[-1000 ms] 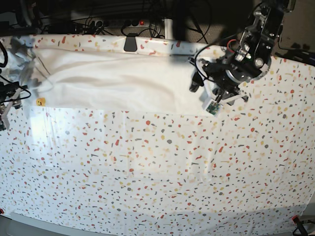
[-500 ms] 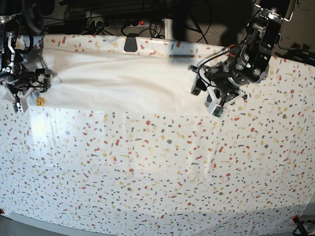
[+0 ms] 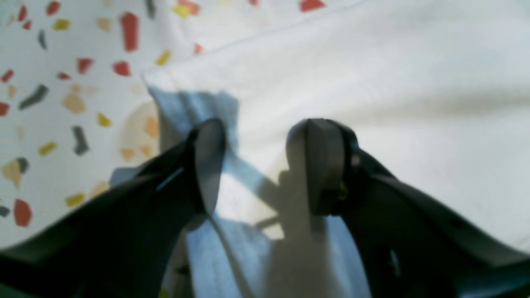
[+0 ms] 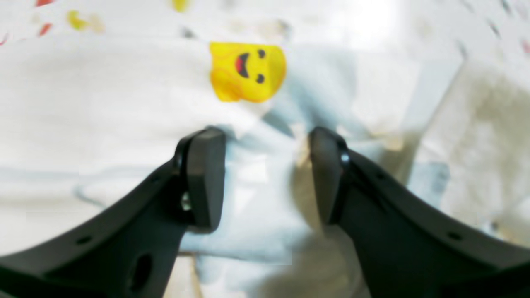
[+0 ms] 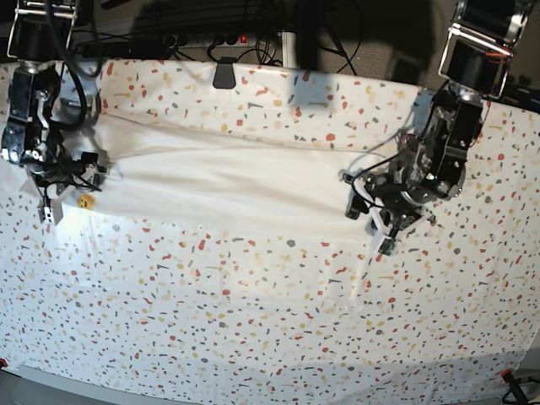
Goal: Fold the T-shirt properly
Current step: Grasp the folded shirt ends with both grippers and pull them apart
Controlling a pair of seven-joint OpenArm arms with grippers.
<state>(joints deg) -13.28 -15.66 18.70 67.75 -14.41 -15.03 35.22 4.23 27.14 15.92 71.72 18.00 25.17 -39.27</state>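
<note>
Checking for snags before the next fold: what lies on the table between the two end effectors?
Base view: only the white cloth T-shirt, stretched flat from the right end effector to the left end effector.

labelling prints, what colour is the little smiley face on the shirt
Yellow, with a red mouth and black eyes: the smiley face on the shirt. Clearest in the right wrist view.

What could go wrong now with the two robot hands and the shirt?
1. Both the left gripper and the right gripper have their jaws apart over the T-shirt, so if an arm lifts before closing, the cloth may stay behind.
2. The left gripper sits right at the shirt's edge beside the speckled table cover, so it might pinch the cover too.
</note>
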